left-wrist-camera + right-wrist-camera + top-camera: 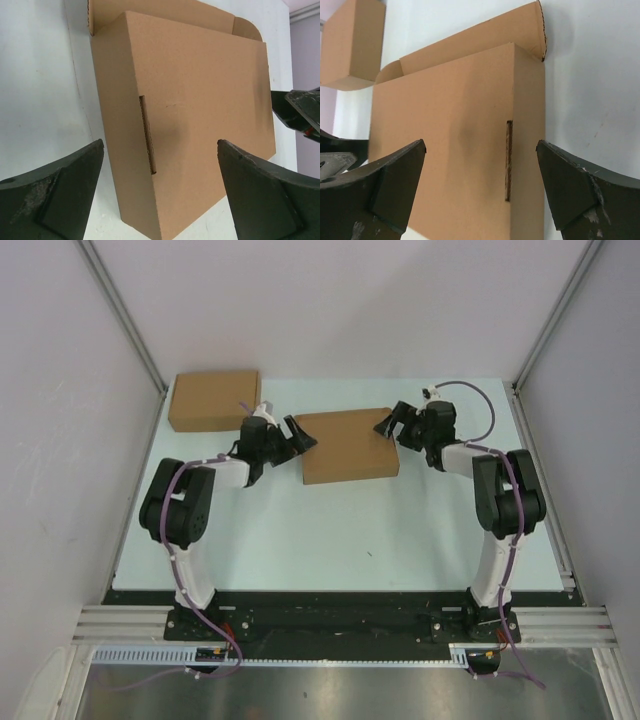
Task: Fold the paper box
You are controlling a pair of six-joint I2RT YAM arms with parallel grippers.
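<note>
Table [330, 540]: carries both boxes. The surface looks smooth, so a one-sided push would probably slide the load rather than fold it.
Box [345, 445]: lies flat between the two end effectors, directly ahead of each set of fingers. The lid is down and nothing touches it.
Second box [213, 400]: sits beyond the left end effector on its outer side, well apart. Risk: it could be mistaken for the work item.
Left end effector [161, 145]: fingers spread wide, holding nothing, just short of the box's side wall.
Right end effector [481, 143]: fingers spread wide, holding nothing, facing the opposite wall. Risk: if both reach inward together, the fingertips may meet over the lid.
Flap [150, 7]: protrudes along the edge far from both end effectors and appears untucked. Risk: the lid may spring up.
Slot [147, 135]: cut in the wall nearest the left fingers. Risk: a fingertip may snag it and tear the card.
</note>
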